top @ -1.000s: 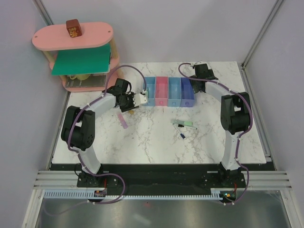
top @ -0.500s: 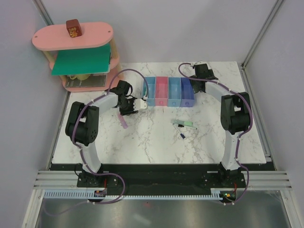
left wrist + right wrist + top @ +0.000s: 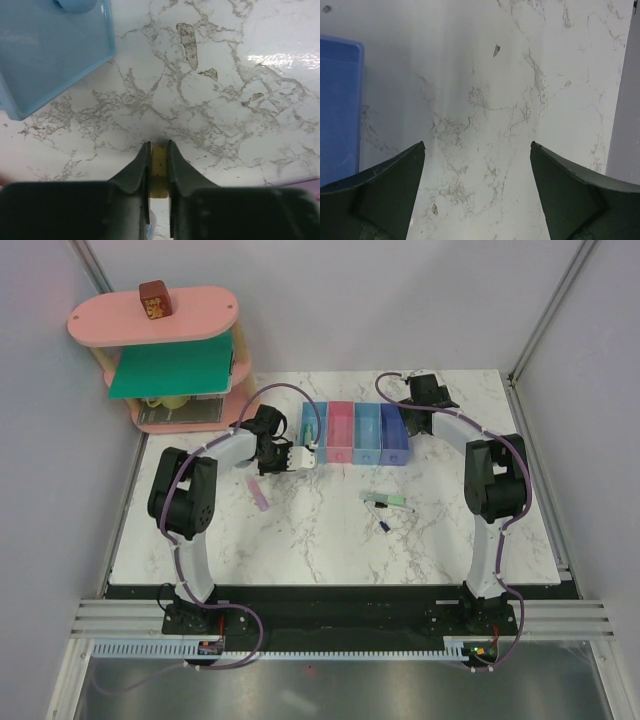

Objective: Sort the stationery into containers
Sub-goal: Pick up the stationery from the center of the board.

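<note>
A lab cell: plain wall panels (image 3: 350, 300), aluminium frame (image 3: 115, 618).

tan piece (image 3: 159, 170) half hidden inside the left pincer (image 3: 158, 146).

The table (image 3: 225, 100) is finished in a white, grey-veined marble pattern, smooth and glossy, and lamp glare is reflected in it. The light blue bin (image 3: 45, 55) and the darker blue bin (image 3: 337, 110) are seen as smooth, slightly translucent plastic. The fingers (image 3: 132, 172) of the left gripper (image 3: 159, 146) and those of the right gripper (image 3: 477, 145) are moulded in dark matt plastic. The tiny tan piece (image 3: 159, 172) is shown dull-surfaced.
</note>
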`<state>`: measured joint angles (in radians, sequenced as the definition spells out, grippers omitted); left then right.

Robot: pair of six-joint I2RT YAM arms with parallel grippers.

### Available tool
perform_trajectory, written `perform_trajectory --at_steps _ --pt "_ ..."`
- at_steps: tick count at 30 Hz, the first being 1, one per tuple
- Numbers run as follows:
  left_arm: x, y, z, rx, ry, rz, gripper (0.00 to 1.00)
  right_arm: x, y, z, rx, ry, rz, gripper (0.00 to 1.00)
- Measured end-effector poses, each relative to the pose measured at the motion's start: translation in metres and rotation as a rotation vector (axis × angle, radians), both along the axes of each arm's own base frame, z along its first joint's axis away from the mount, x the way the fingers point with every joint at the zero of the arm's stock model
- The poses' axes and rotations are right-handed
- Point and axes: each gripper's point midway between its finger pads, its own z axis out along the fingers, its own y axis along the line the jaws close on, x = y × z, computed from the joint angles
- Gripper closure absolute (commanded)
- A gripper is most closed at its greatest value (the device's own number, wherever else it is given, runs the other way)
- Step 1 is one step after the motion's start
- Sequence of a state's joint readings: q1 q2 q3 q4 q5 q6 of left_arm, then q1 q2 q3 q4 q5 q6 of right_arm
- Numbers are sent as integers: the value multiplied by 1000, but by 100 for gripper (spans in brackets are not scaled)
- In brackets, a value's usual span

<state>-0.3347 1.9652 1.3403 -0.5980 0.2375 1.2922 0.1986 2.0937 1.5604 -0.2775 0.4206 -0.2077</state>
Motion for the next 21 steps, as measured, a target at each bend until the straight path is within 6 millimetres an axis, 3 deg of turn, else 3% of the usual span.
perform_trajectory --at_steps 9,14,17,21 --pt "-2 0 2 8 16 -7 98 2 1 3 4 -5 1 7" --pt "-19 -5 10 -27 90 19 98 4 6 6 10 -12 9 7" --pt "-18 -17 40 -102 78 33 98 5 8 9 12 -19 14 7" --pt "0 -40 110 -240 -33 31 98 8 14 13 13 -30 23 7"
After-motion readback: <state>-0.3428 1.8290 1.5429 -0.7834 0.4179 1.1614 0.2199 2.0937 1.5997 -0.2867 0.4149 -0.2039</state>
